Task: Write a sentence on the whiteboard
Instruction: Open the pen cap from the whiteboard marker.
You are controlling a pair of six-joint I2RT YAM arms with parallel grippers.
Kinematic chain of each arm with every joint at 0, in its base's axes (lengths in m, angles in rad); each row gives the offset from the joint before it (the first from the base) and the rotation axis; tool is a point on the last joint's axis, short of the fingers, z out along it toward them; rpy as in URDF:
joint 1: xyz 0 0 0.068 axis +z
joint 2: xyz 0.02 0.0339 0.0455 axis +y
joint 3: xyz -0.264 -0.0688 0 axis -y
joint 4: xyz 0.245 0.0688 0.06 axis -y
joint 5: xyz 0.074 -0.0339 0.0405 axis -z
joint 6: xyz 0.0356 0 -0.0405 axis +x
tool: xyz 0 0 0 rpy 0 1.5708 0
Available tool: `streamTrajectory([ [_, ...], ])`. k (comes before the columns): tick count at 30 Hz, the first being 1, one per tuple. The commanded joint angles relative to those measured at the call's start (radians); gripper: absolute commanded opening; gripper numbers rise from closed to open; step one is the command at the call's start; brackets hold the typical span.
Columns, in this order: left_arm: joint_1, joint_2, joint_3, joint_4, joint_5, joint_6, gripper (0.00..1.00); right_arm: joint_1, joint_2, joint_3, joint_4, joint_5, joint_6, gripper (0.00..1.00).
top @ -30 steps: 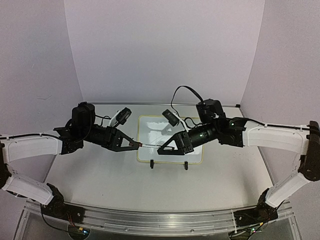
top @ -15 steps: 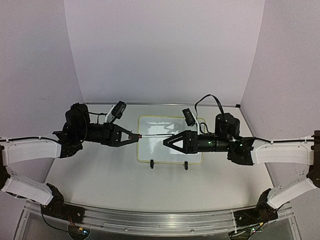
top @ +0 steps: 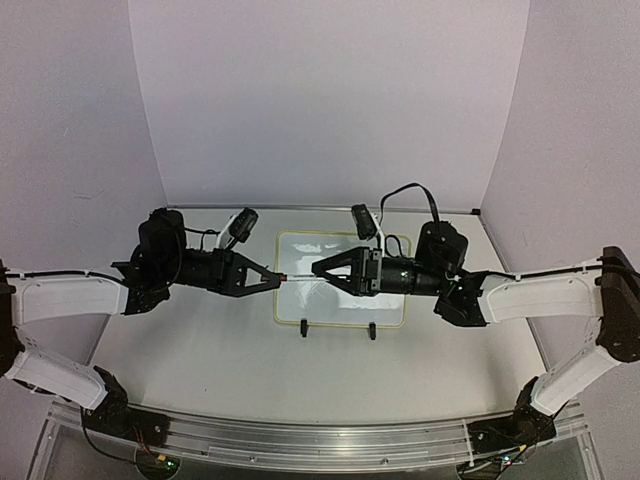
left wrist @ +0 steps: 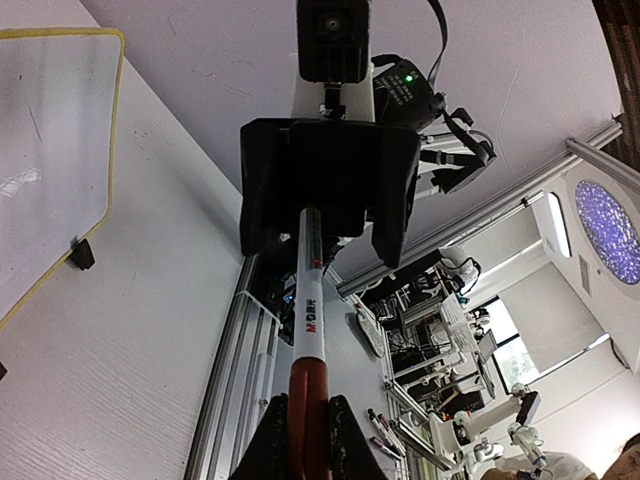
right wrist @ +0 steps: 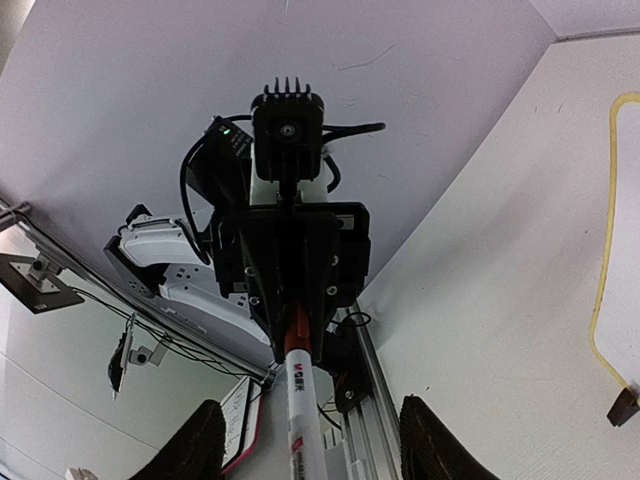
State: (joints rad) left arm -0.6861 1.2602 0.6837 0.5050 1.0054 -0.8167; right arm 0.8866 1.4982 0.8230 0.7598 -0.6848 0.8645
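Above whiteboard [top: 332,306], marker [left wrist: 310,300] is being pinched level by left gripper [top: 275,277], barrel between parted jaws of right gripper [top: 318,271].

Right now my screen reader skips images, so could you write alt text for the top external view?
A marker hangs level between two robot arms over a whiteboard. The left gripper pinches its red end; the right gripper's open fingers flank the other end.

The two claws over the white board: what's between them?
A slim marker bridges them: the left gripper pinches its red cap, and the rest runs into the open right gripper. Both wrist views show it.
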Motion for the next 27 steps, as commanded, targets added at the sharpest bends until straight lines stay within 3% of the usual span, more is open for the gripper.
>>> streamTrajectory([
  [1,0.002,-0.022,0.049,-0.089,0.017,0.065,0.00,0.006,0.013,0.044,0.037,-0.027,0.000,0.47],
  [4,0.002,-0.019,0.062,-0.109,0.018,0.075,0.00,0.010,0.014,0.049,-0.009,-0.022,-0.021,0.40],
  [11,0.002,-0.014,0.077,-0.113,0.023,0.082,0.00,0.028,0.000,0.085,-0.192,-0.013,-0.115,0.39],
  [27,0.002,0.000,0.077,-0.128,0.037,0.088,0.00,0.028,-0.007,0.074,-0.129,-0.034,-0.085,0.28],
])
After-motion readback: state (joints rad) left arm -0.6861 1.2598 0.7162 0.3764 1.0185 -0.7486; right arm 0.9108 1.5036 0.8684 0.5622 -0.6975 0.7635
